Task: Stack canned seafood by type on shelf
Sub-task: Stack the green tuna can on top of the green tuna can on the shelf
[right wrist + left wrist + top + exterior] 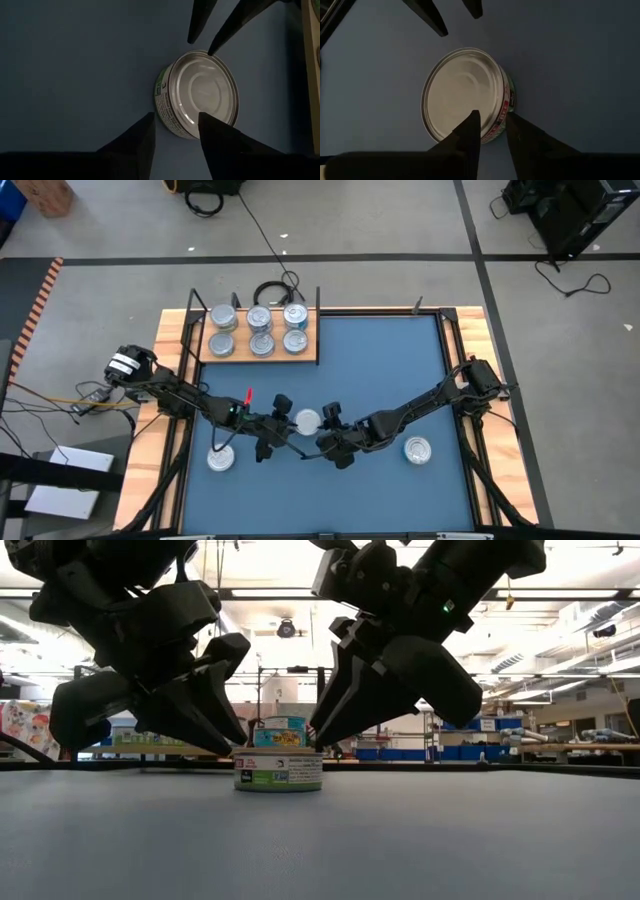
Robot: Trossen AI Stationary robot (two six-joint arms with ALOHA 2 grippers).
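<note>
From above, you've got both arms meeting over one tin (307,420) sitting near the middle of the blue mat (380,370), well away from the shelf (258,350). The left gripper (281,412) comes at that tin from one side and the right gripper (328,423) from the other, so it's crowded right there. Everything else has room: a second tin (220,459) sits out beyond the left arm, a third tin (418,449) beyond the right arm, and the mat between the middle tin and the shelf is bare. Six tins (260,330) already fill the shelf board in two rows.

Down at table level you see what the overhead hides: the middle tin (278,769) stands flat on the mat with its label facing you, and both sets of fingers angle down onto its top rim from either side.

Your left wrist camera shows the left gripper (492,131) straddling the tin's rim (465,92), one finger over the lid, one outside the wall, jaws apart, not pinching yet.

Right wrist camera: the right gripper (176,131) does the same on its side of the tin (200,95), fingers spread across the rim, and a strip of the shelf (311,75) shows past the tin.
</note>
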